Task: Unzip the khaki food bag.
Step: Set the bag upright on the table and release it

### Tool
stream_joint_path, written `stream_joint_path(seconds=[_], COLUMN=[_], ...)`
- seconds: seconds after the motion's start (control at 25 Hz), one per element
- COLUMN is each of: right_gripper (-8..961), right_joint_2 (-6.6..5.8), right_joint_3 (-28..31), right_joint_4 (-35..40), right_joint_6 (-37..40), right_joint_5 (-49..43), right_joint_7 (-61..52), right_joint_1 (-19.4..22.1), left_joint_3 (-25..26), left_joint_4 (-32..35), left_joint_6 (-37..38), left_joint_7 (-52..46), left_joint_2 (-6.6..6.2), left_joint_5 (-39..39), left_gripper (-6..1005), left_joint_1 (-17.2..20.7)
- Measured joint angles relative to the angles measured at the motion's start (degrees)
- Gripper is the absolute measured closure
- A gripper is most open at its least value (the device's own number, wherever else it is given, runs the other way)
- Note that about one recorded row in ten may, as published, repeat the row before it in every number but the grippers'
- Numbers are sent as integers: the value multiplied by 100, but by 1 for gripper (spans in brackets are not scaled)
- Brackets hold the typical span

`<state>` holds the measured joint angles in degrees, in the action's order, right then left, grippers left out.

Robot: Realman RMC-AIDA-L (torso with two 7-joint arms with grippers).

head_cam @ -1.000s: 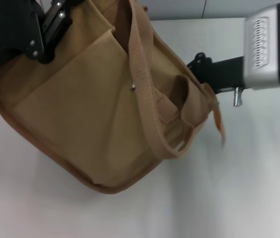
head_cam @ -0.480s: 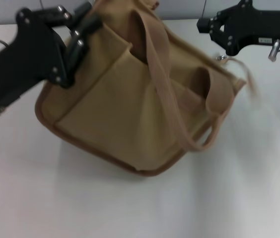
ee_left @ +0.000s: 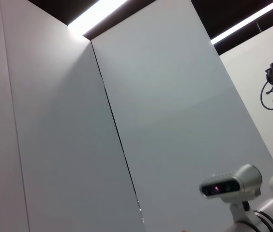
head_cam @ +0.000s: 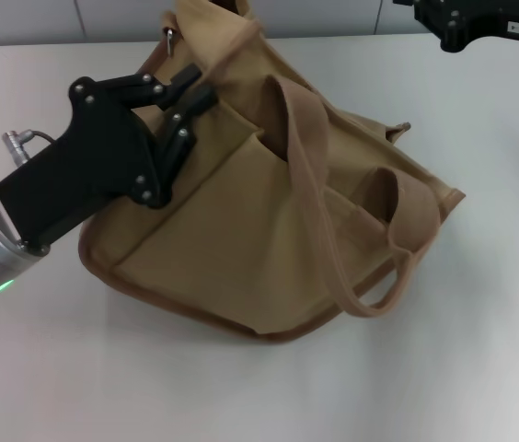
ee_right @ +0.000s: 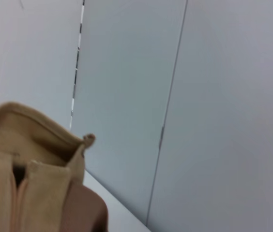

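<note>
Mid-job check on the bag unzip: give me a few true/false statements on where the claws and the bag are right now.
1. The left claw is at the upper left edge of the khaki food bag. True.
2. The right claw is gripping the bag's handle. False: it is raised above the right of the table, apart from the bag.
3. The bag rests on the white table. True.
4. The webbing handle is tucked inside the bag. False: it drapes over the front.
5. The bag lies flat on its side. False: it stands, leaning.
</note>
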<state>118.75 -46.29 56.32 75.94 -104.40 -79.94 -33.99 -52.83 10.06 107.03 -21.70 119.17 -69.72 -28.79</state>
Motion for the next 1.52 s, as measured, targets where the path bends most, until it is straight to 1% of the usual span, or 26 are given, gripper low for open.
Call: stream_joint_path(seconds=[0.04,0.08,0.12,0.16,0.2,0.28,0.32,0.4,0.56,0.68,0.76,0.84,0.92,1.0,1.08,1.16,1.28,1.44,1.52], right_gripper=[954,953,953,953,934,895,876,837,769,719,685,651,423,419,416,412,433,460,474], right_joint_2=[-35,-127,-127,-235,-235,-341,-371,-393,-373,-366,-335,-257,-156,-31,29,43,47,76,82], right_joint_3=[4,4,4,-19,-19,-80,-110,-149,-176,-249,-414,-641,-801,-881,-981,-1230,-1682,-2311,-2570], right_joint_4=[-33,-86,-86,-87,-87,-37,-2,93,406,628,810,947,1019,1047,1077,1103,1073,983,953], right_joint_6=[-14,-38,-38,-20,-20,52,105,227,810,1156,1172,1034,892,755,659,511,194,-485,-813], right_joint_5=[-33,-132,-132,-343,-343,-685,-898,-1289,-2098,-2413,-2530,-2686,-2888,-3102,-3136,-3056,-2998,-2934,-2761], right_joint_7=[-20,-61,-61,-210,-210,-373,-407,-406,-380,-374,-386,-418,-420,-387,-322,-288,-299,-291,-227], right_joint_1=[1,0,0,1,1,0,-3,-6,-49,-126,-154,-179,-232,-315,-348,-352,-355,-277,-197], left_joint_3=[18,35,38,41,42,46,48,51,54,54,54,54,54,54,54,54,54,56,60], left_joint_4=[12,30,30,31,46,91,106,139,181,188,190,190,190,190,190,190,190,190,190], left_joint_6=[24,50,61,74,84,94,97,113,139,142,138,132,126,118,109,104,100,99,99], left_joint_7=[-7,-32,-42,-52,-53,-51,-51,-60,-79,-80,-80,-80,-80,-80,-83,-90,-92,-94,-96], left_joint_2=[-3,-14,-24,-35,-40,-40,-40,-40,-51,-52,-53,-55,-60,-61,-61,-61,-66,-69,-69], left_joint_5=[10,47,78,111,151,206,222,277,352,354,354,354,354,355,359,362,363,372,373], left_gripper=[882,881,881,881,881,880,880,880,879,878,878,877,877,877,876,876,875,874,874], left_joint_1=[19,44,61,85,132,224,249,303,346,340,318,305,295,286,284,284,284,285,287])
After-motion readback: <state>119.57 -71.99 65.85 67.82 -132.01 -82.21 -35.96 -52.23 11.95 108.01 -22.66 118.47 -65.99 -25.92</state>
